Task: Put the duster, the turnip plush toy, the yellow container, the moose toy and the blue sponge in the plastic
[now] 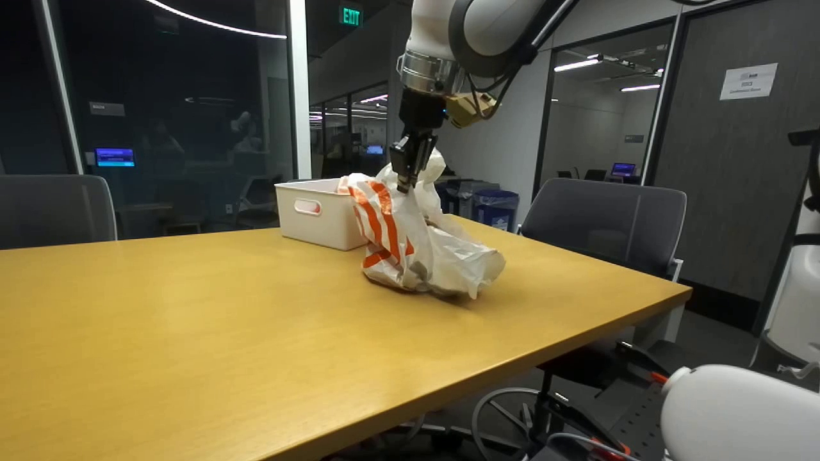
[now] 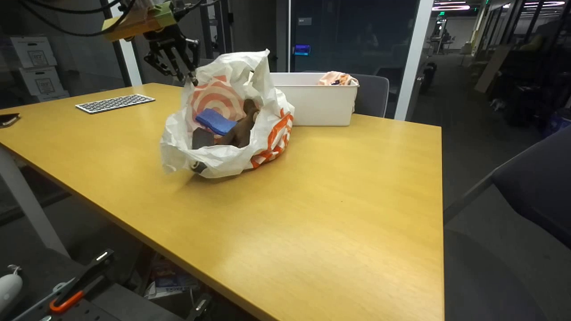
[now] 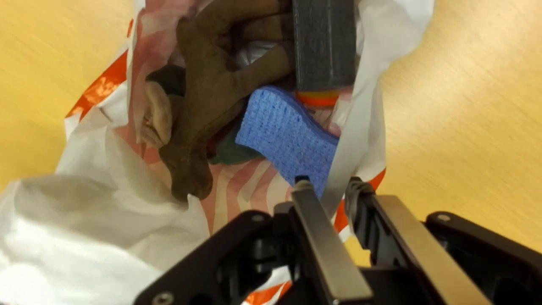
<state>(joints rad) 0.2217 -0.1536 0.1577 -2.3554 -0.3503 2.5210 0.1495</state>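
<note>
Sponge (image 3: 292, 135) lies askew inside the white plastic bag (image 2: 218, 162), likely because the moose toy (image 3: 207, 97) and a dark grey block (image 3: 326, 46), perhaps the duster, take up the room around it. An orange strip (image 3: 319, 99) shows at the block's end; whether it belongs to the yellow container I cannot tell, nor can I make out the turnip plush toy. Weight inside probably holds the limp bag down and its mouth wide. At its rim hangs the gripper (image 3: 329, 184), fingers slightly apart with the film running between them, seemingly unpinched; so narrow a gap suits thin plastic, whether for taking hold or letting go. Near the bag stands a white box (image 2: 312, 104), peach cloth (image 2: 339, 79) poking above its rim; it may steady that side, though contact is unclear. Well apart, a keyboard (image 2: 115, 103) lies flat.
</note>
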